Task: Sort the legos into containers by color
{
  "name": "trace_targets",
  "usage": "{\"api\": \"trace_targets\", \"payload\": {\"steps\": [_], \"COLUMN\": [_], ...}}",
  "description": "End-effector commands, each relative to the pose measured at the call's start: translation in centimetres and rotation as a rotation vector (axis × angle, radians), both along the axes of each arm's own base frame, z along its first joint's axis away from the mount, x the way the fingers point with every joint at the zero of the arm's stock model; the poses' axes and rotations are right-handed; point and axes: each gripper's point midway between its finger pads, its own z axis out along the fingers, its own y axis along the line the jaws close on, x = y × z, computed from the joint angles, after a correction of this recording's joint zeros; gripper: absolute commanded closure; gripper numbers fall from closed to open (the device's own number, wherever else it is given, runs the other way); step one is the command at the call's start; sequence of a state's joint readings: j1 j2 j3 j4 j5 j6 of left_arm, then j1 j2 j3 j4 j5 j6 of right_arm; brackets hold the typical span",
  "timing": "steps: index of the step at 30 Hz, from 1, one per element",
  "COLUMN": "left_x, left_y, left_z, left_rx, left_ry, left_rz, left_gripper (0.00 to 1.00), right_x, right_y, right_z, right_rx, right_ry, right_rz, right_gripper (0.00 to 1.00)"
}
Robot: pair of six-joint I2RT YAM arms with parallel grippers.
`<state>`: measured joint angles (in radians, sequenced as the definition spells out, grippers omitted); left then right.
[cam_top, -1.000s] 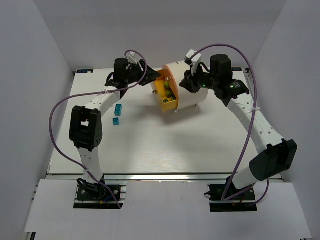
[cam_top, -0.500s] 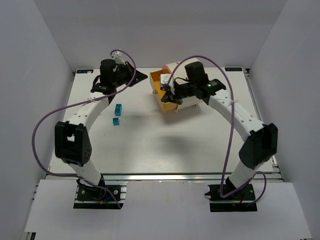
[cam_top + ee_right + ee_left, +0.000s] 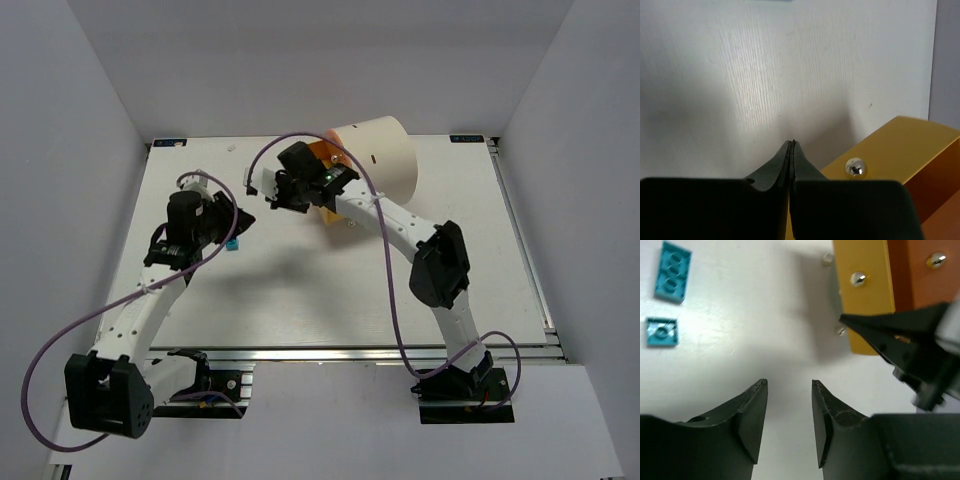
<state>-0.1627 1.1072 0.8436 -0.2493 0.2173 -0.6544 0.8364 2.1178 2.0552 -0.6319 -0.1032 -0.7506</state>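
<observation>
I had my left gripper (image 3: 789, 385) spread and empty, with two teal-blue studded plastic bricks (image 3: 672, 271) ahead-left of it. My right gripper (image 3: 791, 142) was pressed together, empty, farther off.

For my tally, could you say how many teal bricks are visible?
2: a longer teal brick and a smaller teal brick beside it on the table; more may be hidden.
</observation>
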Motion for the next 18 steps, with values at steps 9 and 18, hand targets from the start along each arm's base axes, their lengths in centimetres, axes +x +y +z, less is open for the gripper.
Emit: {"api": "trace_targets", "payload": {"steps": [9,18], "left_x": [-2.9,-2.1], "left_y": [0.8,-1.1], "left_z": [-1.6,-1.0], "left_rx": [-0.045,-0.156], "left_ry": [0.014,-0.019], "left_rz": [0.05,-0.006], "left_gripper": [0.39,0.33], "right_x": [5.0,7.0], "right_y": [-6.1,-8.6], "right_z": [-2.4,-2.8], "right_rx": [-0.368,-0.479], "right_ry": [-0.26,-0.337], "right_rz": [-0.278,-0.329], "right_gripper": [1.0,1.0]}}
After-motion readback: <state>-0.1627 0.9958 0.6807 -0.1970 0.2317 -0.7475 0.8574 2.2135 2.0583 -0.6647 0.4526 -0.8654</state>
